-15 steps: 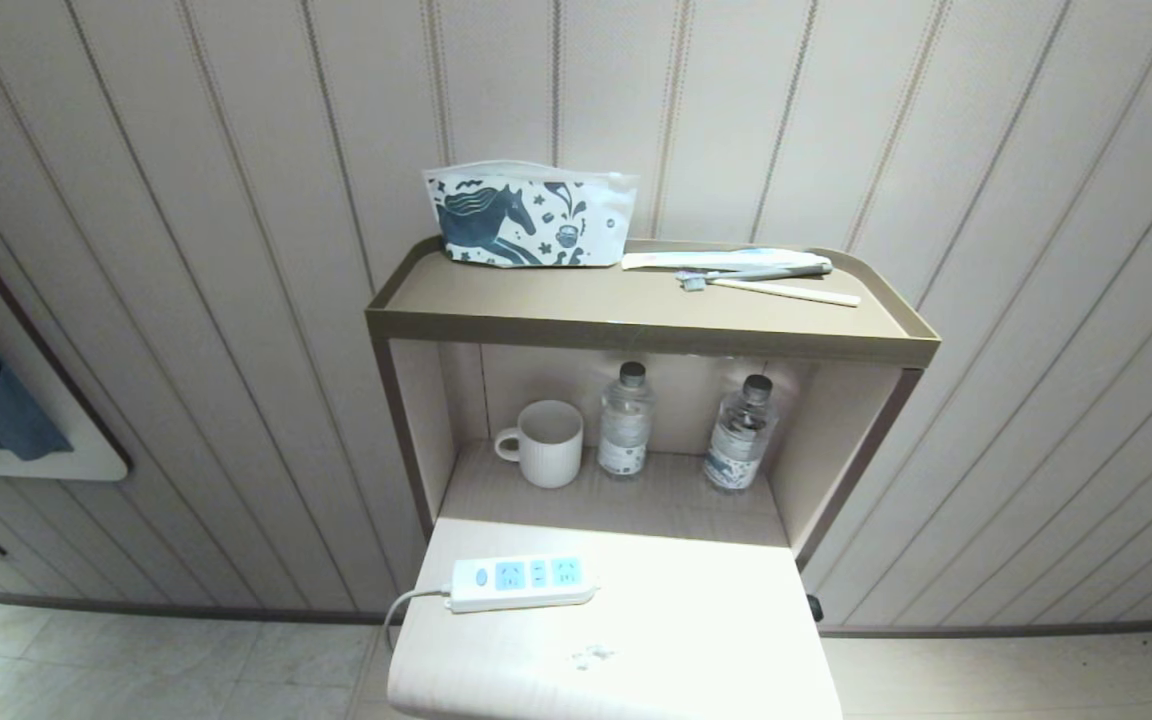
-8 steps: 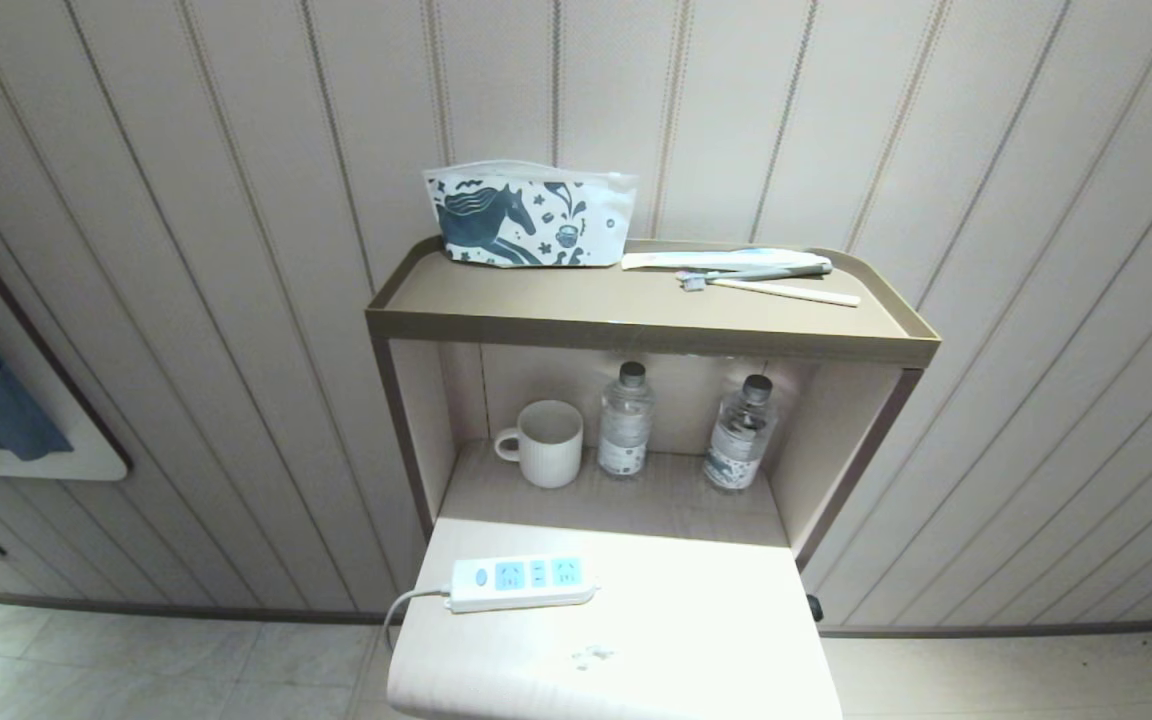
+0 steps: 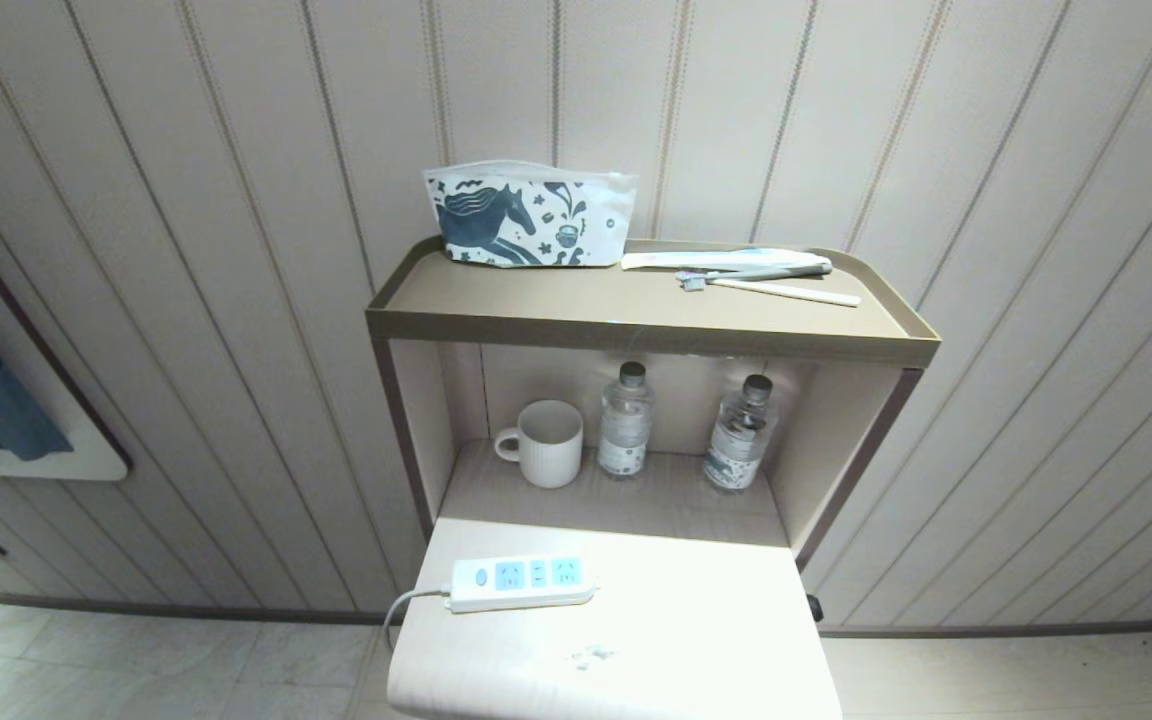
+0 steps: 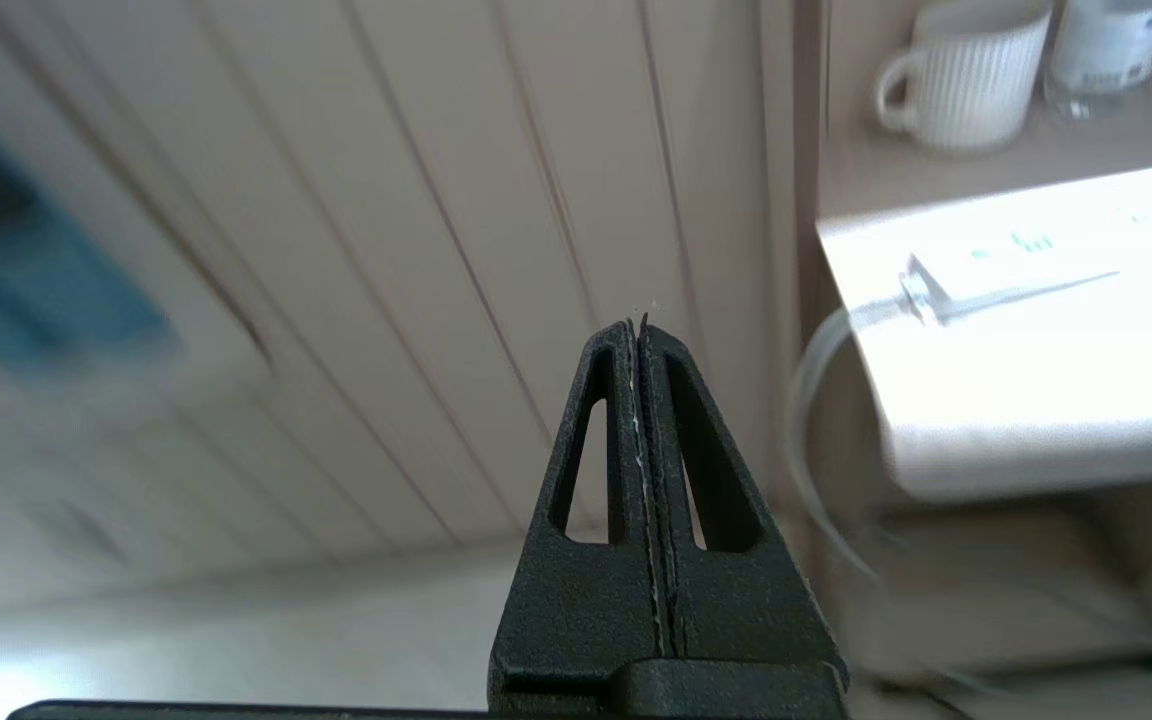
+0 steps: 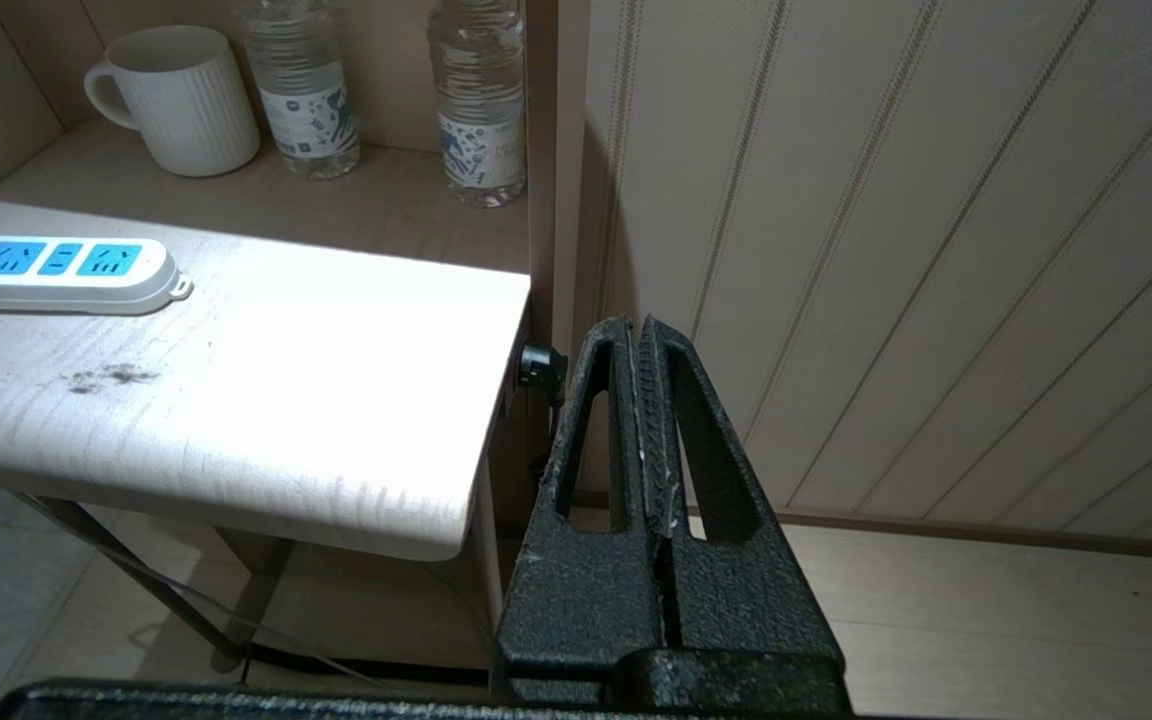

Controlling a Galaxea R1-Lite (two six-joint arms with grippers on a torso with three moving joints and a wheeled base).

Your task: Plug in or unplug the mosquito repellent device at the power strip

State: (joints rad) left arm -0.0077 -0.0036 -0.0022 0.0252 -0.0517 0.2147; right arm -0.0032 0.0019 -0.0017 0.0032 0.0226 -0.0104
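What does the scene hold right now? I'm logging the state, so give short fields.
power strip: on white table, sockets empty
mosquito repellent device: not in view
lower shelf: mug, two water bottles
top shelf: horse-print pouch, toothbrush
left gripper: shut, empty, beside table
right gripper: shut, empty, beside table

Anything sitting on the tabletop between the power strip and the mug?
Nothing: in the head view, only bare tabletop and shelf board separate the power strip from the mug.
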